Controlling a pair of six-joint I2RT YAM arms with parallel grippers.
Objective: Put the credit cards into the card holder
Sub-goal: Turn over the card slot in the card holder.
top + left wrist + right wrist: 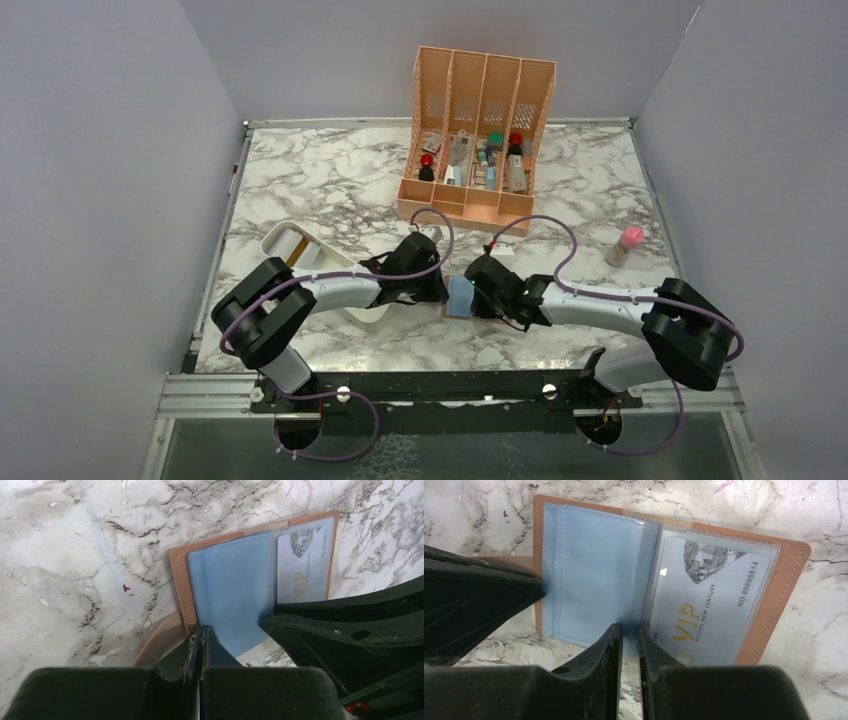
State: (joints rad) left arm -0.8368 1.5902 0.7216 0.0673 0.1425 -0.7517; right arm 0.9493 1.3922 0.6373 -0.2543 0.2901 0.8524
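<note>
The card holder (pixel 459 297) lies open on the marble between my two grippers, brown outside and light blue inside. In the right wrist view (pixel 594 575) a silver VIP credit card (pixel 711 600) sits inside its right clear sleeve. My left gripper (pixel 201 628) is shut, its tips resting on the holder's left cover edge (pixel 181 587); the brown snap tab (pixel 160 637) sticks out beside them. My right gripper (pixel 629 626) has its jaws a narrow gap apart, pinched at the near edge of the holder's middle fold. No loose card shows.
A tall peach compartment organizer (pixel 478 135) with small items stands at the back. A white oblong tray (pixel 290 245) lies at the left, partly under my left arm. A small pink-capped bottle (pixel 625 245) stands at the right.
</note>
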